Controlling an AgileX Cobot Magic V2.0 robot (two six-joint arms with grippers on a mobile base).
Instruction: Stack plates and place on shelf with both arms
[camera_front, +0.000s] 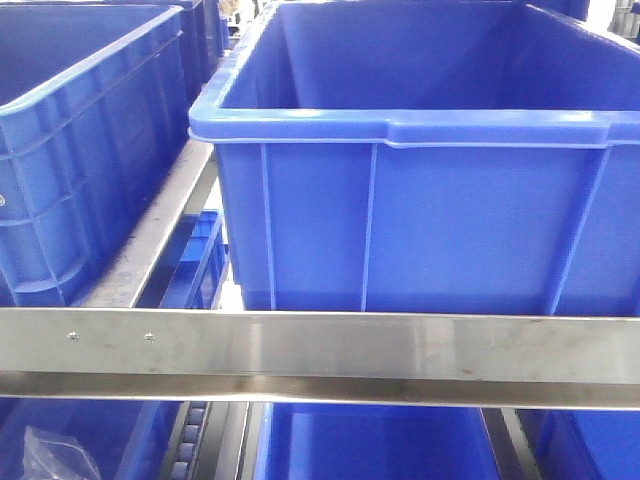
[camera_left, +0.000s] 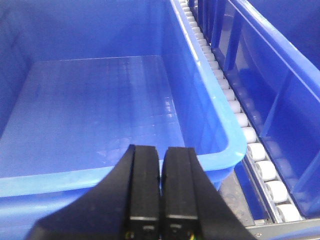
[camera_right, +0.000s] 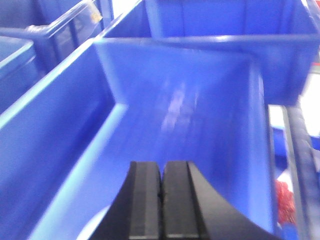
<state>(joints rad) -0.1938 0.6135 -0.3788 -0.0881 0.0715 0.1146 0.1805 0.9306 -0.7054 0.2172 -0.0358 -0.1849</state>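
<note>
Left gripper (camera_left: 161, 187): jaws closed together, nothing between them, poised over the near rim of an empty blue bin (camera_left: 100, 115). A roller track (camera_left: 240, 120) runs just beside that bin on its right. Right gripper (camera_right: 161, 200): jaws likewise pressed together, held above another blue bin; a pale curved edge (camera_right: 97, 227) shows at its lower left, identity uncertain. The shelf (camera_front: 320, 345) shows its brushed steel front rail, with a large blue crate (camera_front: 420, 200) resting on the tier behind it.
</note>
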